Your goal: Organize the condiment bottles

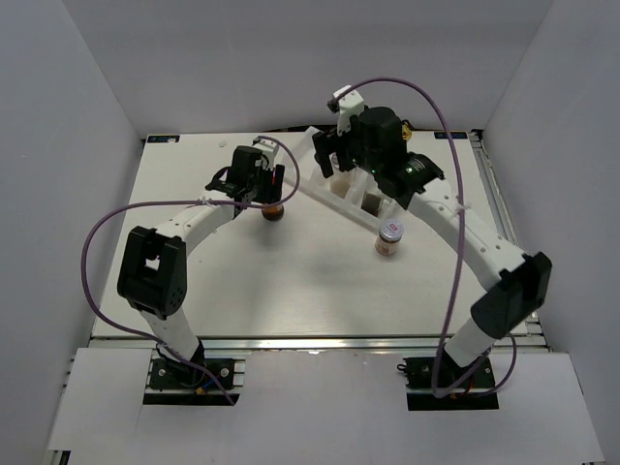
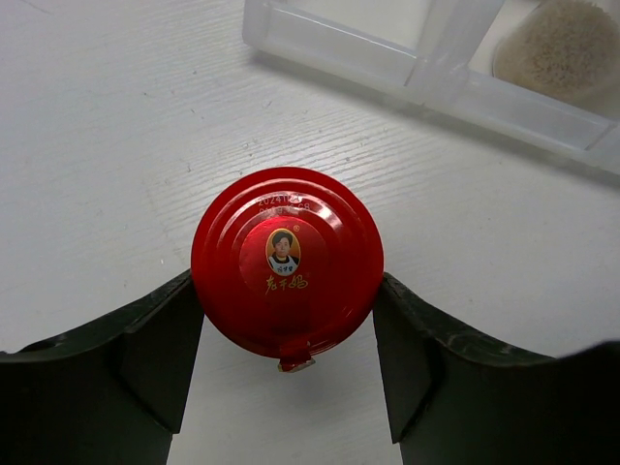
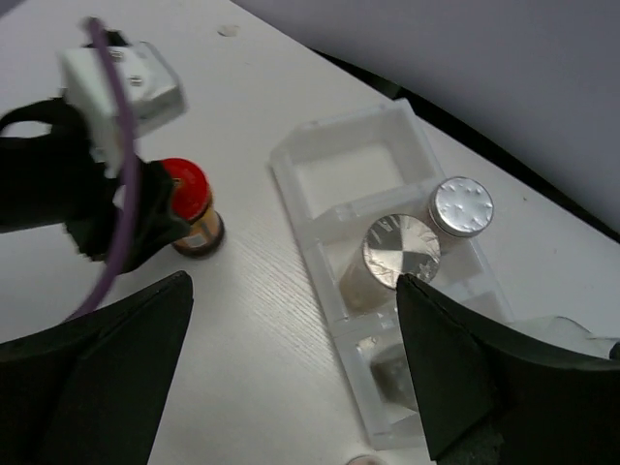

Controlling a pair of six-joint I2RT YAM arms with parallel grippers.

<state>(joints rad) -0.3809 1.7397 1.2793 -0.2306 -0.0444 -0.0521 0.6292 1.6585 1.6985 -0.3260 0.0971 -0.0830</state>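
The red-lidded dark jar (image 1: 274, 208) stands on the table left of the tray. My left gripper (image 1: 268, 192) is shut on it. In the left wrist view the fingers (image 2: 145, 358) press both sides of the red lid (image 2: 287, 260). My right gripper (image 1: 335, 160) hovers open and empty above the tray, its jaws wide apart (image 3: 293, 283). Two silver-capped shakers (image 3: 401, 250) (image 3: 461, 205) stand in the tray's middle compartment. The lilac-lidded jar (image 1: 389, 235) stands on the table in front of the tray. The two tall glass bottles are hidden behind my right arm.
The white three-compartment tray (image 1: 334, 196) lies diagonally at the back centre; its far-left compartment (image 3: 351, 167) holds nothing. White walls enclose the table on three sides. The right arm's purple cable arcs over the tray.
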